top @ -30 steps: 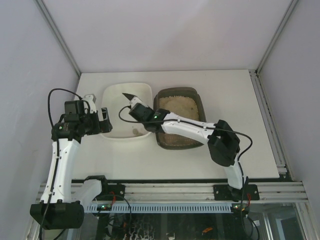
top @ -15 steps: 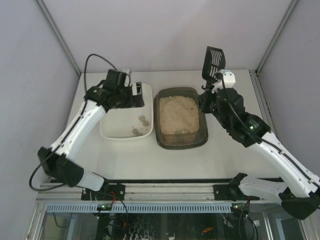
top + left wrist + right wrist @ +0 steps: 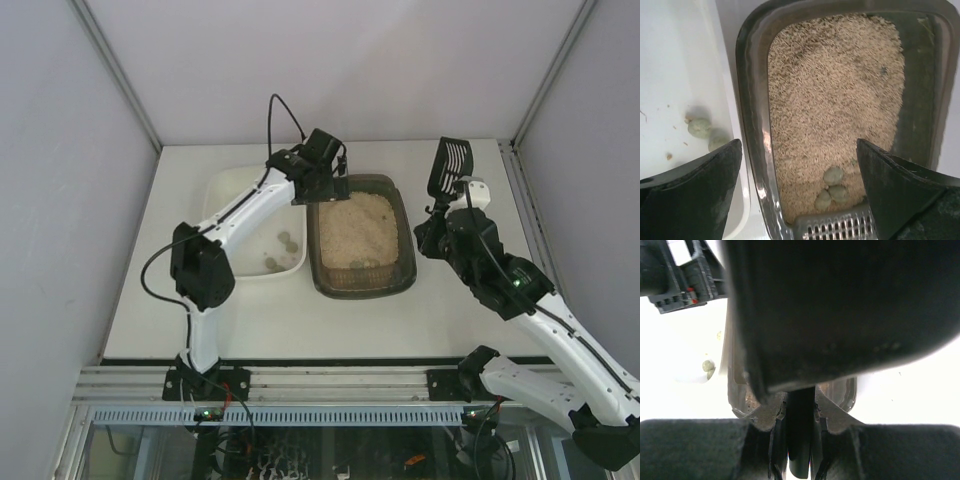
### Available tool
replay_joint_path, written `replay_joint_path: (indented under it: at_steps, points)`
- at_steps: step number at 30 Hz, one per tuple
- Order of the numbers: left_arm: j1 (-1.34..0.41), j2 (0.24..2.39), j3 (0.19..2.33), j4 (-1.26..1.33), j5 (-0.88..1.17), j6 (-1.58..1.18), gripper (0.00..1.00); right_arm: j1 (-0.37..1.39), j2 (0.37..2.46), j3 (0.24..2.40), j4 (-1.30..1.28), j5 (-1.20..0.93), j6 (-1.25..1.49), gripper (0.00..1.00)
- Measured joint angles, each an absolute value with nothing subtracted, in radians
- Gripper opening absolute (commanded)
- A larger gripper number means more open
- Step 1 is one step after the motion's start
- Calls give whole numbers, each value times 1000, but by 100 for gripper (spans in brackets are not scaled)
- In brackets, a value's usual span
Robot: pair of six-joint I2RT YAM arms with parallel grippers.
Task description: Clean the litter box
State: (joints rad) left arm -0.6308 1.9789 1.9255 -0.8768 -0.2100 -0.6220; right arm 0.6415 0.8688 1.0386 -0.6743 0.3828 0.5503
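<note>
Litter box (image 3: pixel 362 288) sits mid-table (image 3: pixel 480 300), just right of white tray (image 3: pixel 228 190). Tray holds grey clumps (image 3: pixel 285 240). Left gripper (image 3: pixel 322 190), fingers spread wide, hovers over box's far-left corner. Three litter clumps (image 3: pixel 832 185) lie at box's near end. Right gripper (image 3: pixel 450 200) clamps black slotted scoop (image 3: pixel 450 165), raised right of box.

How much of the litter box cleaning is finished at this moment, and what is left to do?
Done: a few grey clumps already lie in the white tray. In hand: the right claw holds the black scoop upright, beside the litter box; the left claw hovers open over its far end. Left: three clumps sit in the litter at the near end.
</note>
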Motion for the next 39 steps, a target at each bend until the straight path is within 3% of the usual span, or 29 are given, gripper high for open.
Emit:
replay_joint_path:
  at_steps: [9,14,22,31,37,39]
  points:
    - [-637,2086,1958,-872,-323,-621,100,612,856,1003,-657,376,551,0]
    - [-645,2083,1886,-822,-348,-618,94,598,855,975,-643,361,554,0]
    - [-654,2093,1873,-736,-365,-559,76,575,844,938,-619,336,574,0]
    - [-668,2121,1872,-661,-397,-468,76,571,837,909,-595,329,588,0]
    - [-668,2155,1872,-651,-438,-431,69,569,831,881,-578,326,592,0]
    - [-668,2171,1872,-648,-457,-416,62,569,831,875,-571,320,595,0]
